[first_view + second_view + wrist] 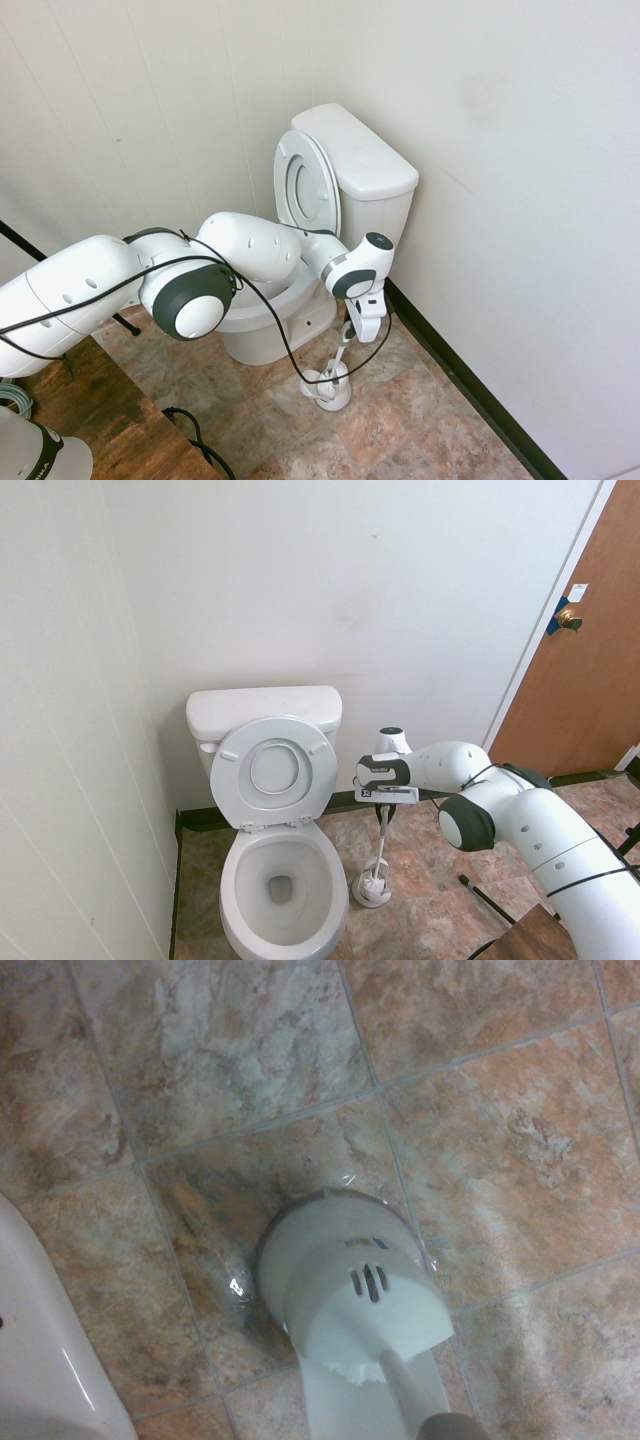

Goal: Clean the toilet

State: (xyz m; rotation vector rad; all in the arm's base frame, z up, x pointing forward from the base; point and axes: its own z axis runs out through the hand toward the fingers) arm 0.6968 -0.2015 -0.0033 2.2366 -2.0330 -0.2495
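Note:
The white toilet (365,175) stands in the corner with its lid and seat raised against the tank; its bowl (240,880) is open. Beside the bowl a white brush holder (328,386) (372,888) sits on the tiled floor, with a thin brush handle (381,845) rising from it. My gripper (352,336) (383,812) points straight down above the holder and is shut on the top of that handle. From the wrist view the holder (350,1290) lies directly below, the handle (400,1385) runs up toward the camera, and the toilet's base (40,1360) shows at one corner.
White walls close in behind and beside the toilet, with a dark baseboard (470,385) along the floor. A brown door (590,650) stands on the far side of the arm. A wooden tabletop (100,420) lies near the arm's base.

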